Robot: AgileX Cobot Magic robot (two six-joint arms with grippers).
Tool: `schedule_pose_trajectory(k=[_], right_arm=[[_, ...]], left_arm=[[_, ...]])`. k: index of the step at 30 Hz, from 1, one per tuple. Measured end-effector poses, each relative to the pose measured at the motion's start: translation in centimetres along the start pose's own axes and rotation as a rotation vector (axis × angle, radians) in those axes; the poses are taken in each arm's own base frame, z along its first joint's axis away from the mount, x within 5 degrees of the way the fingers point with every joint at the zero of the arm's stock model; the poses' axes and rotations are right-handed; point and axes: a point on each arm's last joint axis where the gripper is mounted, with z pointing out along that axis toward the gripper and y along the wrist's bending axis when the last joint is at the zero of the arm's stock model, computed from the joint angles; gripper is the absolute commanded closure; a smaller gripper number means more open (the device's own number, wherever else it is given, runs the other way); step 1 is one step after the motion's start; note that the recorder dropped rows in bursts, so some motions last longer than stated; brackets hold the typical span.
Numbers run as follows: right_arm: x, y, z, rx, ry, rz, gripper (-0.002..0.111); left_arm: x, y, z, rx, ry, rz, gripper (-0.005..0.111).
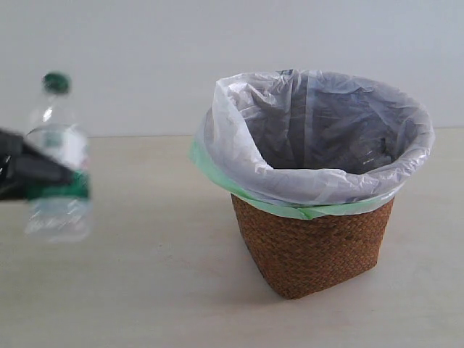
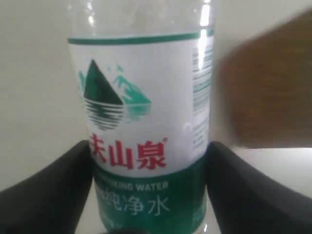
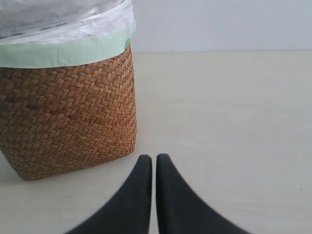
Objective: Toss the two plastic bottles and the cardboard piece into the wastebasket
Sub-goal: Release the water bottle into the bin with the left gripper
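A green-capped plastic bottle (image 1: 58, 152) hangs upright and clear of the pale table (image 1: 145, 290), pinched across its green-and-white label by the left gripper (image 1: 64, 174), at the left edge of the exterior view and well apart from the wastebasket (image 1: 312, 246). The left wrist view shows the two black fingers (image 2: 53, 190) spread to the bottle's width and pressed against opposite sides of the label, with the brown wicker blurred off to one side. The right gripper (image 3: 153, 163) is held well above the table, apart from the basket's woven wall, its tips all but touching and holding nothing.

The step in hand appears to be the throw. The next move likely calls for letting the bottle go almost at once, still well left of the basket, so that it flies above the white bag liner (image 1: 326, 185) folded over the rim and into the opening. The rim stands about level with the bottle's middle, so its base probably needs more height to clear. The other bottle and the cardboard piece are not seen on the table; whether they lie inside the bag cannot be told.
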Motion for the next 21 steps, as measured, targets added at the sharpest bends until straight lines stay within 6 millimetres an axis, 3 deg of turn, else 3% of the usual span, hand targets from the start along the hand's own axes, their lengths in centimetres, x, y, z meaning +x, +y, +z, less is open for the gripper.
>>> schedule_pose_trajectory(k=[1,3,4,6,8,11,13,17,21], right_arm=[[0.0,0.0,0.0,0.0,0.0,0.0,0.108],[0.0,0.0,0.0,0.0,0.0,0.0,0.108],[0.0,0.0,0.0,0.0,0.0,0.0,0.108],[0.0,0.0,0.0,0.0,0.0,0.0,0.108],[0.0,0.0,0.0,0.0,0.0,0.0,0.108],[0.0,0.0,0.0,0.0,0.0,0.0,0.108],[0.0,0.0,0.0,0.0,0.0,0.0,0.108],[0.0,0.0,0.0,0.0,0.0,0.0,0.108],[0.0,0.0,0.0,0.0,0.0,0.0,0.108]], left_arm=[[-1.2,-1.6,0.5,0.139,-0.028,0.012,0.068],[-4.8,-6.0,0.8,0.447,-0.12,0.052,0.034],[-6.3,-8.0,0.6,0.549,-0.152,0.071,0.025],[-9.6,-12.6,-0.1,0.689,-0.22,0.137,0.022],[-11.5,-16.5,-0.6,0.702,-0.221,0.168,0.022],[-12.1,-19.4,0.0,0.553,-0.134,0.202,0.022],[-12.1,-19.3,0.8,0.428,-0.088,0.209,0.022],[-11.9,-16.2,2.4,0.09,0.001,0.2,0.022],[-10.8,-13.9,2.3,-0.153,0.144,0.271,0.022]])
